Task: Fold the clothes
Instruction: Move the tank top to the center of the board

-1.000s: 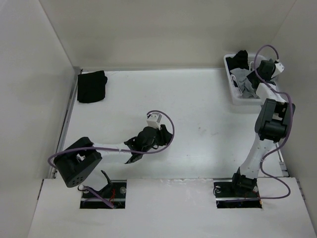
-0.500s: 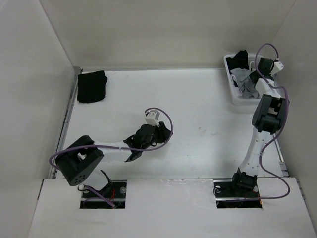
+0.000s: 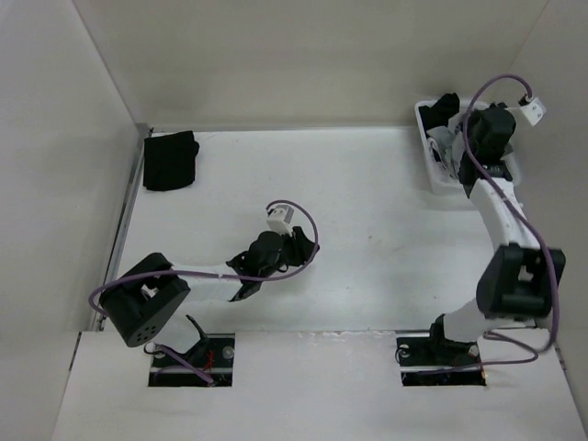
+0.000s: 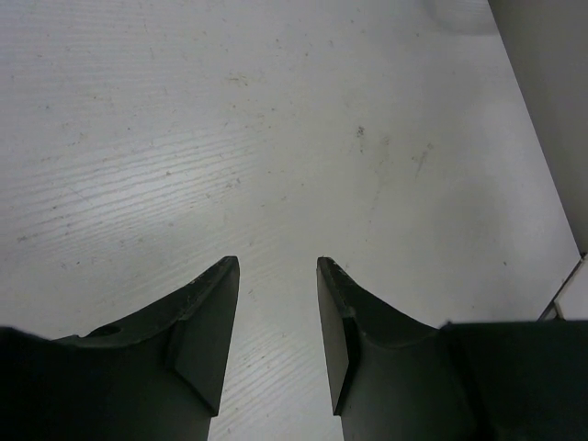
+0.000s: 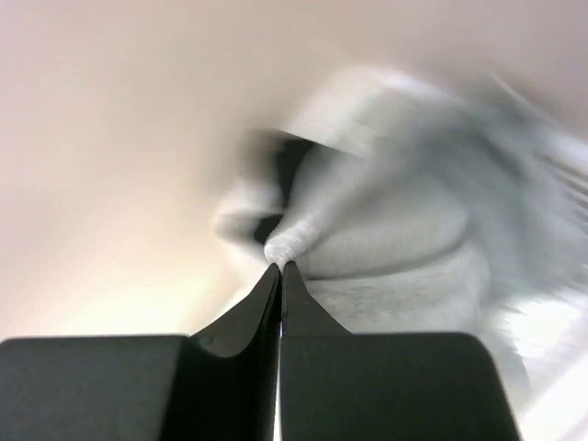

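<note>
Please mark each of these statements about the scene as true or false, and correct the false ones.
1. The right gripper is shut on the grey garment. True.
2. The left gripper holds a black cloth. False: it is open over the bare table and holds nothing.
3. A folded black cloth lies at the far left corner of the table. True.
4. The white bin stands at the near left of the table. False: it stands at the far right corner.
5. The grey garment lies spread flat in the middle of the table. False: it is bunched up at the bin.
</note>
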